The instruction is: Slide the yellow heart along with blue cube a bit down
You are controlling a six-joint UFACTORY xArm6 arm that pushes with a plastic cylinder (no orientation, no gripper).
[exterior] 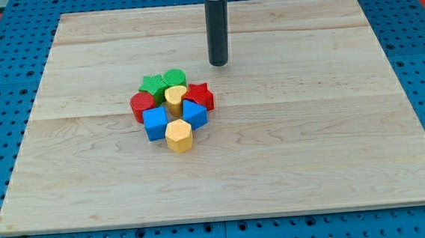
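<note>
Toward the tabletop's [335, 163] top edge, about mid-width, my tip [218, 63] sits on bare wood, up and to the right of the block cluster, clear of all blocks. No jaws on this rig, just the rod, so nothing to spread or pinch.

Nearest blocks: green cylinder-ish block [174, 79] and red star [200, 96], then green star [151, 85] and a red block [142, 105] on the cluster's left side. Yellow heart [175, 97] sits in the cluster's middle, packed between the greens and reds. Below it, two blue blocks: blue cube [155, 123] to the left, another blue block [195, 113] to the right, both approx touching the heart. Yellow hexagon block [178, 135] is lowest, toward the tabletop's bottom edge.

Step in hand, as I judge it: get behind the heart on its top side and push down. Problem: the greens block that side. Best approach prob. via the gap between green cylinder-ish block and red star, then a short, slow stroke aimed slightly left so heart bears on the cube, not the other blue block. Expect the hexagon to get nudged too; keep the stroke brief.
</note>
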